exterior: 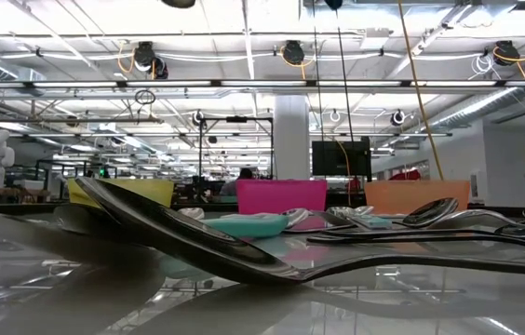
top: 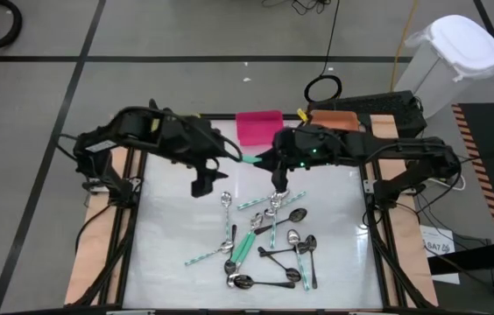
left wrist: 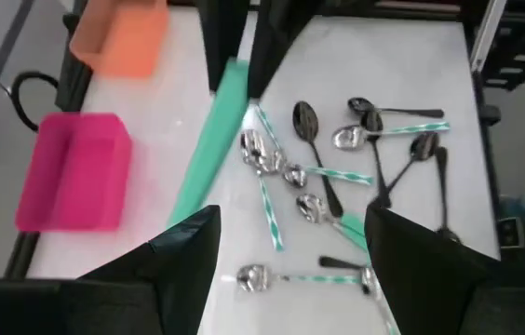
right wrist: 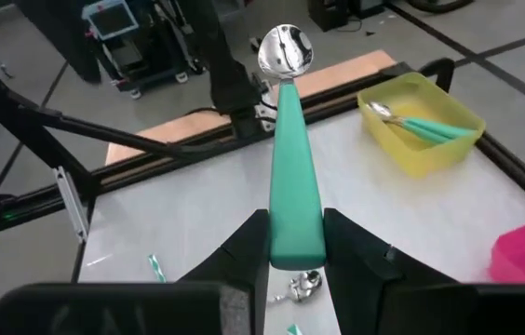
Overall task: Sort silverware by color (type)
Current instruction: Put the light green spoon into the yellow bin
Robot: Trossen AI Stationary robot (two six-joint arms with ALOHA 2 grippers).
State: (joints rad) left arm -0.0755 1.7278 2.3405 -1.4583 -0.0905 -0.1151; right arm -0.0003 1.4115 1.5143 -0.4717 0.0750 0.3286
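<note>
Teal-handled spoon [right wrist: 289, 158] is off the worktop, clamped by its handle end in the right end effector [right wrist: 296, 244], bowl pointing away from the fingers. In the high view it hangs above the worktop [top: 164, 236] nr the back, just in front of the pink bin [top: 258, 126]. Yellow bin [right wrist: 421, 123] already has teal-handled spoons in it. Rest of the silverware pile [top: 269, 245] lies scattered mid-worktop: silver, dark & teal-striped pcs, some overlapping. Orange bin [left wrist: 121, 35] sits beside the pink one. Left end effector [left wrist: 286, 251] hangs w/ fingers spread wide, holding nothing, above the worktop's left-centre.
</note>
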